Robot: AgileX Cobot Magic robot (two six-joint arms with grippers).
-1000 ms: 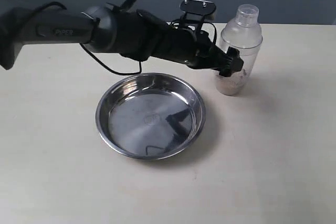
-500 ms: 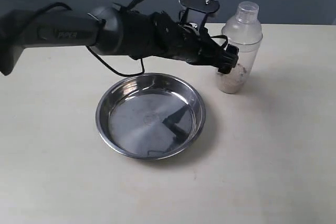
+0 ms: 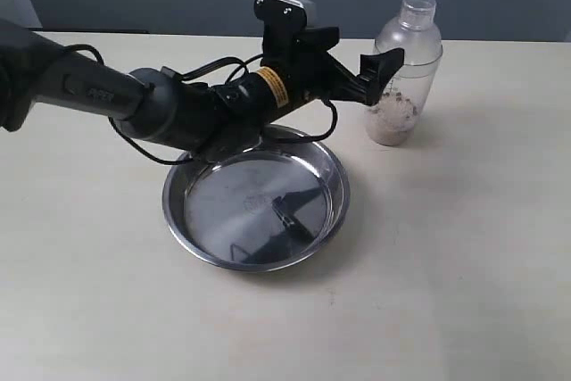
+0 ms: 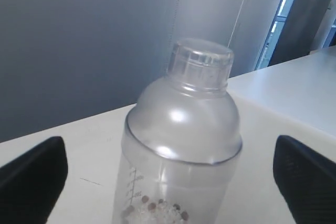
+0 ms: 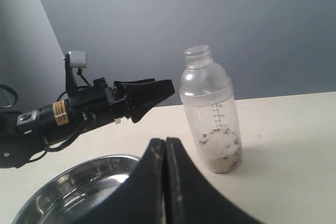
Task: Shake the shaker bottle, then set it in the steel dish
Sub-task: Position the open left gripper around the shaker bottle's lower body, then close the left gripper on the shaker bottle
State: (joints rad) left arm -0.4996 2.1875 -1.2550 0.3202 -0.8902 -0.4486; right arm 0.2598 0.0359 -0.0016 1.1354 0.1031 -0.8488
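Note:
The shaker bottle (image 3: 407,86) stands upright on the table, clear plastic with whitish grains and dark specks at its bottom. My left gripper (image 3: 380,73) is open beside the bottle's upper half, reaching in from the left. In the left wrist view the bottle (image 4: 184,145) sits between the wide-apart fingers (image 4: 31,182) with nothing touching it. From the right wrist view a gap shows between the left gripper (image 5: 157,92) and the bottle (image 5: 210,114). The steel dish (image 3: 183,211) lies empty in front of the arm. My right gripper (image 5: 166,142) is shut on nothing and facing the bottle.
The table (image 3: 464,256) is pale beige, and a grey wall stands behind it. The left arm's cable and body (image 3: 178,109) hang over the dish's far rim. In the right wrist view the dish (image 5: 63,192) lies beside the shut fingers.
The left gripper has risen from the bottle's lower body to its upper half and its wrist has tilted. The bottle has shifted slightly toward the back, and the dish has stayed in place.

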